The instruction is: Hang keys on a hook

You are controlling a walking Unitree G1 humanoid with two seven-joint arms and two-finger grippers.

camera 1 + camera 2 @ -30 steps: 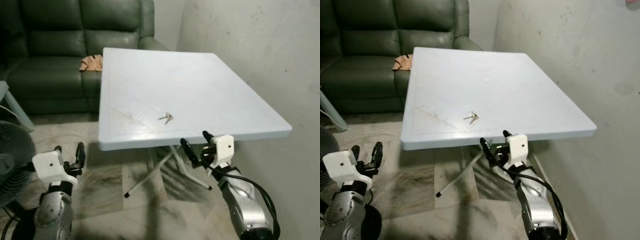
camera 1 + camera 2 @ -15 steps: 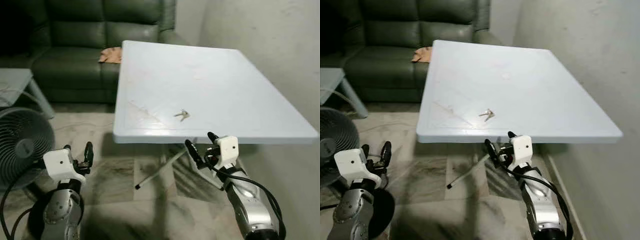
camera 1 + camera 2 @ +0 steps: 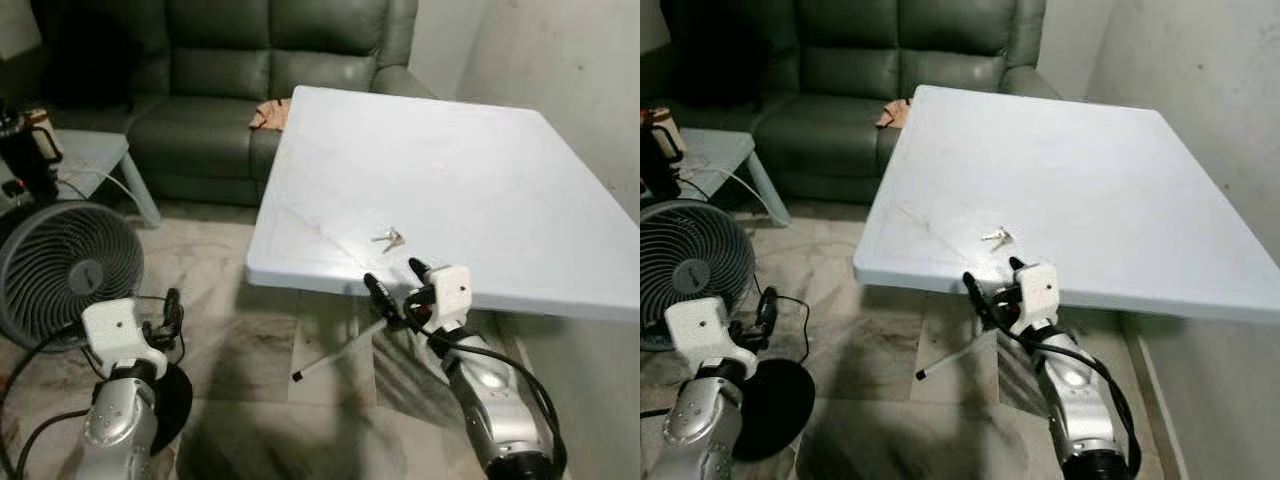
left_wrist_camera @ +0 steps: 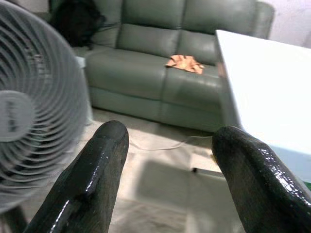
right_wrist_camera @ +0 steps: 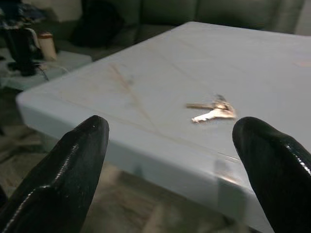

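A small bunch of silver keys [image 3: 388,238] lies on the pale blue folding table [image 3: 470,170], close to its near edge. In the right wrist view the keys [image 5: 212,110] sit on the tabletop ahead of the two black fingers. My right gripper [image 3: 393,281] is open at the table's near edge, just in front of the keys and a little higher, with nothing between its fingers. My left gripper [image 4: 170,160] is open too, held at about tabletop height near the fan, far to the left of the table.
A dark green sofa [image 3: 250,80] with an orange cloth [image 3: 270,115] stands behind the table. A floor fan [image 3: 60,270] and a low side table [image 3: 80,155] with a dark jug are on the left. A wall [image 3: 590,80] runs along the right. The table's metal leg [image 3: 335,355] crosses the floor.
The camera has swung to the left: the table sits further right and the fan and side table have come into view. My right gripper has come closer to the table's near edge, a little higher than the keys.
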